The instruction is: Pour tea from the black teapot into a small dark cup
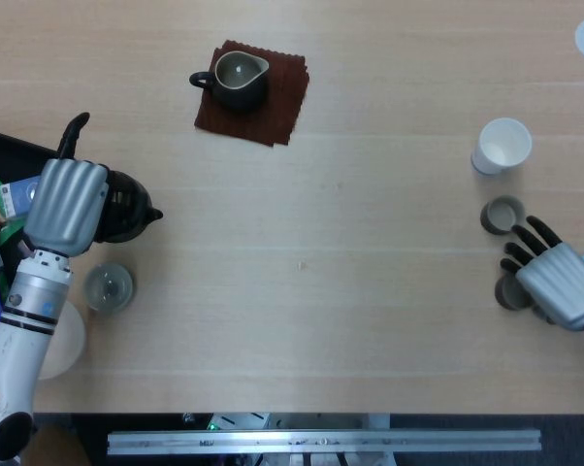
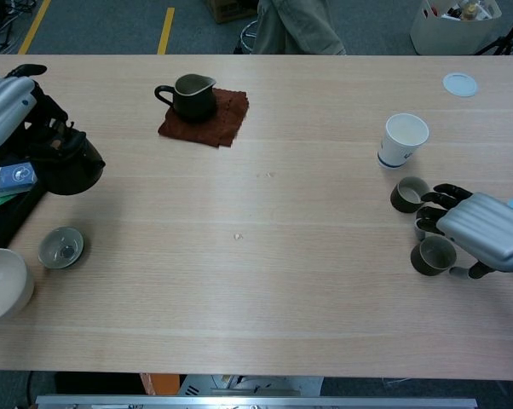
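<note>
I see the teapot (image 2: 67,166) at far left under my left hand (image 2: 2,111), a pitcher (image 2: 189,96) on its cloth (image 2: 218,123) behind, and two small cups (image 2: 433,254) (image 2: 407,194) beside my right hand (image 2: 482,234).

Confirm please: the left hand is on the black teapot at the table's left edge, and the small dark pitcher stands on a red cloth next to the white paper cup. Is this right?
One detail is wrong. The small dark pitcher does stand on the red cloth, but not next to the white paper cup; the cup is far across the table, as the chest view shows. The left hand is indeed on the black teapot.
</note>
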